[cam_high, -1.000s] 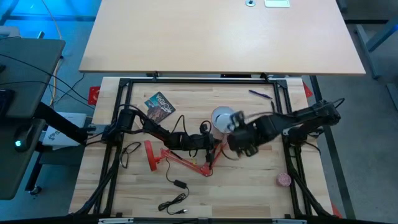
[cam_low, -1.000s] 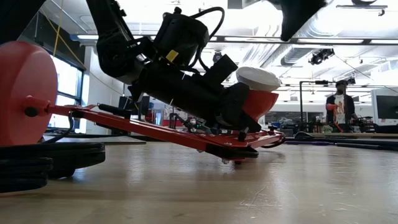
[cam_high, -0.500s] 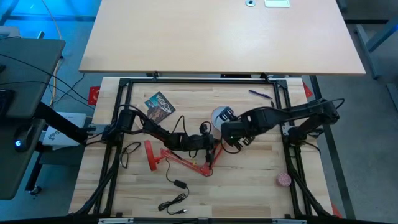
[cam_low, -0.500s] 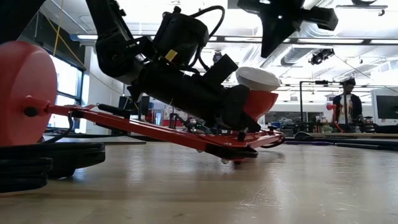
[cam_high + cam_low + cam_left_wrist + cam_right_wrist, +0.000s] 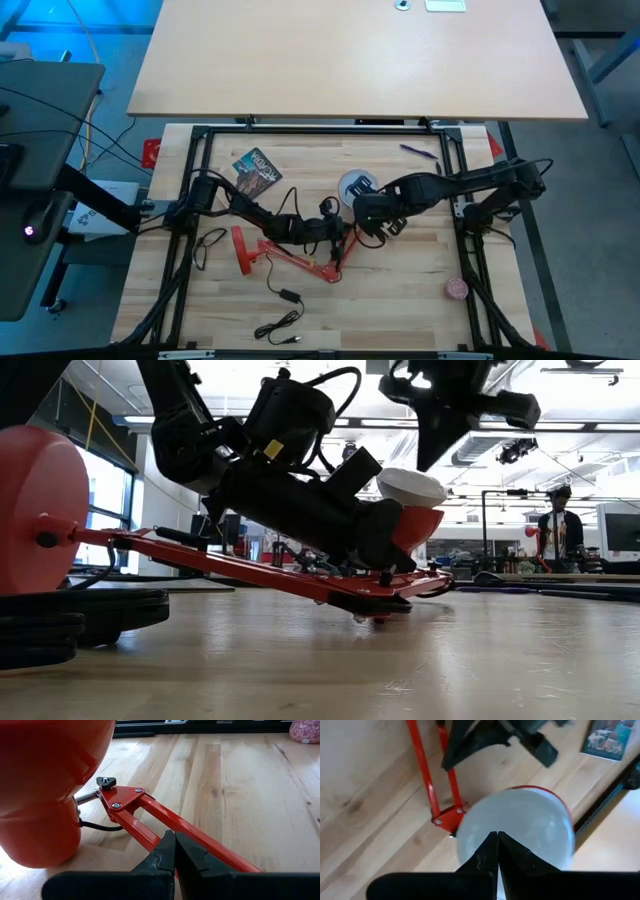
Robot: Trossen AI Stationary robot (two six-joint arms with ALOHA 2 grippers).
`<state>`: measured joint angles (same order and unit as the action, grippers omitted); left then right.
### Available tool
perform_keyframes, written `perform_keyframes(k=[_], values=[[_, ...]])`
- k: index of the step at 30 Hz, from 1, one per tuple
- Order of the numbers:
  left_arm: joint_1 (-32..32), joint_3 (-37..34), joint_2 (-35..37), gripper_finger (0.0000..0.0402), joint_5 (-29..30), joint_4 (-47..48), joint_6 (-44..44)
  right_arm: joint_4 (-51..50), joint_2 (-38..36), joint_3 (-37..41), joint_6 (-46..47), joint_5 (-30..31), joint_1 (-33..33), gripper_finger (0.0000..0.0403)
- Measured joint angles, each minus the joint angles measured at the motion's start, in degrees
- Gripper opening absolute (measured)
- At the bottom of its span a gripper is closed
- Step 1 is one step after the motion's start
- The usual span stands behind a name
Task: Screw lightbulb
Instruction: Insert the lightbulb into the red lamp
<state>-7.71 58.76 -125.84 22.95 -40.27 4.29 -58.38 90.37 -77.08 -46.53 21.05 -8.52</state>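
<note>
A red desk lamp lies on the table, its round base point(image 5: 243, 250) to the left and its jointed arm point(image 5: 300, 262) running right to the red shade point(image 5: 425, 525). The white lightbulb point(image 5: 410, 484) sits in the shade's mouth, dome up; it also shows under my right fingers point(image 5: 520, 827). My left gripper point(image 5: 174, 836) is shut on the lamp's arm beside the shade joint. My right gripper point(image 5: 496, 837) is shut and hangs just above the bulb's dome, pointing steeply down. My left gripper is shut on the lamp's red arm point(image 5: 150, 832), just behind the triangular joint plate at the shade. The fingers come slanting down from the table's left and lie across the arm. The arm sits tilted, its shade end low. My right gripper stands shut over the bulb's dome point(image 5: 485, 827); I cannot tell whether it touches.
A book point(image 5: 258, 170) lies at the far left and a purple pen point(image 5: 420, 152) at the far right. A pink object point(image 5: 457, 289) sits near the right front, and a black cable point(image 5: 285, 300) trails at the front. A person point(image 5: 555, 525) stands in the room behind.
My right gripper has come down and toward the table's left until it stands over the bulb, rolling about its own axis on the way. It stayed shut. The lamp, the bulb and my left gripper have kept still.
</note>
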Motion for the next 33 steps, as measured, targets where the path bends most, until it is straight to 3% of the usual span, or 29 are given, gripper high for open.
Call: perform_keyframes(k=[20, 33], values=[[-0.1, 0.1, 0.2, 0.0, -2.7, 1.7, 0.0, 1.3, -0.1, 0.3, 0.9, 0.6, 2.2, 0.0], [-0.1, 0.0, 0.2, 0.0, -3.2, 1.4, 0.0, 7.7, -0.3, 0.1, -4.6, -0.4, 8.0, 0.0]])
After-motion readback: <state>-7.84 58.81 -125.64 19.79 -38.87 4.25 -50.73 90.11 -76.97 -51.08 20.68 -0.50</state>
